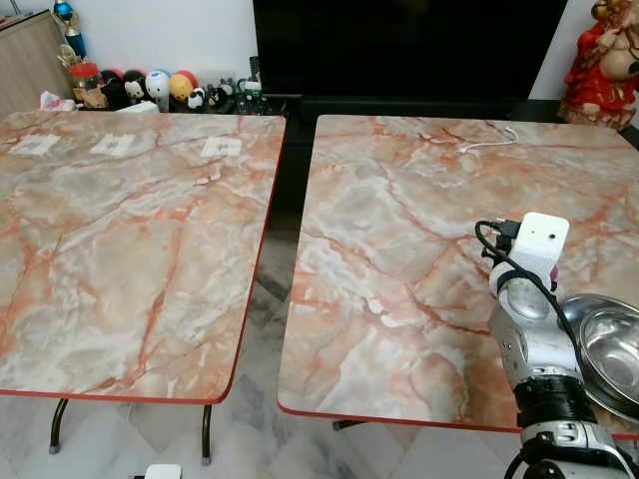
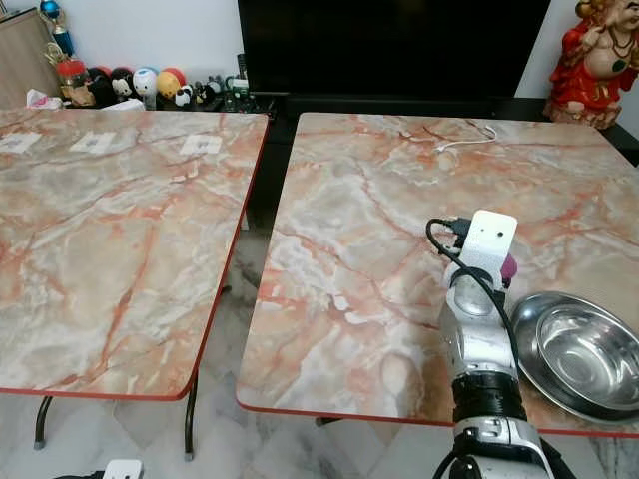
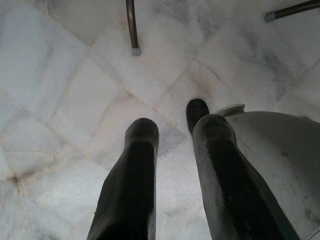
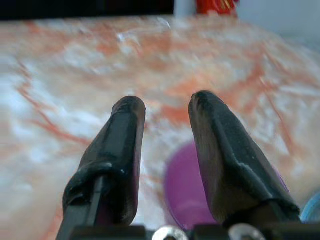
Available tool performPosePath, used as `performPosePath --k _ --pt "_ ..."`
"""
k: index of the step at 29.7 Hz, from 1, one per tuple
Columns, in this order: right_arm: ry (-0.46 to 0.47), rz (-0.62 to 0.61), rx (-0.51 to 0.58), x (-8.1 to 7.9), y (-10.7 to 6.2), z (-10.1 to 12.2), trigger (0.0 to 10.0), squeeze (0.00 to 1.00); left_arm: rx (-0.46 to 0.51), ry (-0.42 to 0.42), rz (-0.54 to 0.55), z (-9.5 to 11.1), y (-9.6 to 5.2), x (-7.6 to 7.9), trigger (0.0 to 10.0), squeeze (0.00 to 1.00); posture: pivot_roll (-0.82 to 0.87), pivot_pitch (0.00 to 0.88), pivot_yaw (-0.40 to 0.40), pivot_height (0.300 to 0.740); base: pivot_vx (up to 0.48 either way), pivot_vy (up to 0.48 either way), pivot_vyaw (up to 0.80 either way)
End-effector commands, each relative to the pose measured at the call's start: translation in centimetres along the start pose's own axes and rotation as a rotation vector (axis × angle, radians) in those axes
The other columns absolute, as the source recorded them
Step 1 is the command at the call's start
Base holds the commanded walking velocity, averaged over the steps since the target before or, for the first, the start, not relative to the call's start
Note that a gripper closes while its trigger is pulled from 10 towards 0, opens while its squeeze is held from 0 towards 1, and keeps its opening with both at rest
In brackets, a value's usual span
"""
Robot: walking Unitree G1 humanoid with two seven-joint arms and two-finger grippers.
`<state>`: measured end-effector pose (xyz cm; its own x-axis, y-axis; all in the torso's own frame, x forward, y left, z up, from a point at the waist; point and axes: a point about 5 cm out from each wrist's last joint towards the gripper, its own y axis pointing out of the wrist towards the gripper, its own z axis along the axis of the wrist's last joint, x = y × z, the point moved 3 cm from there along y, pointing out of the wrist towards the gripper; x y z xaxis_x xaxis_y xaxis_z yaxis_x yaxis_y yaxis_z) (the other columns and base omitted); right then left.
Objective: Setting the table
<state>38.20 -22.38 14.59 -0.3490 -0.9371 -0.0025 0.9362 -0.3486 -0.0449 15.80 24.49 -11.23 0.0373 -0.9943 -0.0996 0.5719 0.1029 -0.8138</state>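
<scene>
At the far left, a marble-patterned table (image 1: 120,249) stands bare except for three small white paper squares (image 1: 113,145) along its back edge, with a row of small toys and figurines (image 1: 150,90) on the low unit behind it. Down by the floor, the left gripper (image 3: 172,135) hangs idle over pale floor tiles (image 3: 65,75), its two black fingers parted with nothing between them and a thin table leg (image 3: 132,27) beyond. Across a narrow gap stands the second marble table (image 2: 369,259), with a white cable (image 2: 464,143) lying near its far edge and a dark television (image 2: 389,45) behind. Further right, the right arm (image 2: 479,329) reaches up over this table's near right part; the right gripper (image 4: 167,112) hovers well above the top with its fingers spread and empty, and a purple object (image 4: 187,192), too blurred to identify, lies on the table right beneath them. Just beside the arm, at the near right corner, a stainless steel bowl (image 2: 579,354) sits upright on the table. A red statue (image 2: 589,60) stands at the far right. Judging from this, the robot appears to be laying pieces out on the right-hand table, with the bowl already down; the next move probably calls for either lowering the open fingers around the purple item or drawing clear of it without knocking the bowl.
</scene>
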Motion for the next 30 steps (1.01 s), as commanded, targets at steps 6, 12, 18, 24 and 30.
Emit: performPosePath --k 6,12,18,24,30 --pt "0.022 0.122 0.103 -1.8 -1.2 1.1 10.0 0.00 -0.011 0.008 0.011 -0.3 -0.1 -0.3 10.0 0.00 -0.03 0.005 -0.008 0.740 0.000 0.000 0.00" --pt "-0.028 0.238 0.126 -4.3 -2.5 0.2 10.0 0.00 -0.002 0.011 0.010 -0.1 -0.1 -0.4 10.0 0.00 -0.03 0.003 0.007 0.740 0.000 0.000 0.11" --pt "-0.017 0.337 0.111 -6.6 -3.6 -0.7 10.0 0.00 -0.002 0.017 0.018 0.0 -0.1 -0.6 10.0 0.00 -0.04 0.000 0.012 0.740 0.000 0.000 0.77" --pt "0.001 0.435 0.112 -9.5 -4.9 -1.0 10.0 0.00 -0.005 0.020 0.018 -0.1 -0.1 -0.7 10.0 0.00 -0.03 0.000 0.014 0.740 0.000 0.000 0.80" --pt "0.012 0.463 0.083 -10.7 -5.6 -1.7 10.0 0.00 -0.002 0.011 0.029 -0.1 -0.1 -0.8 10.0 0.00 -0.03 0.000 0.013 0.740 0.000 0.000 0.80"
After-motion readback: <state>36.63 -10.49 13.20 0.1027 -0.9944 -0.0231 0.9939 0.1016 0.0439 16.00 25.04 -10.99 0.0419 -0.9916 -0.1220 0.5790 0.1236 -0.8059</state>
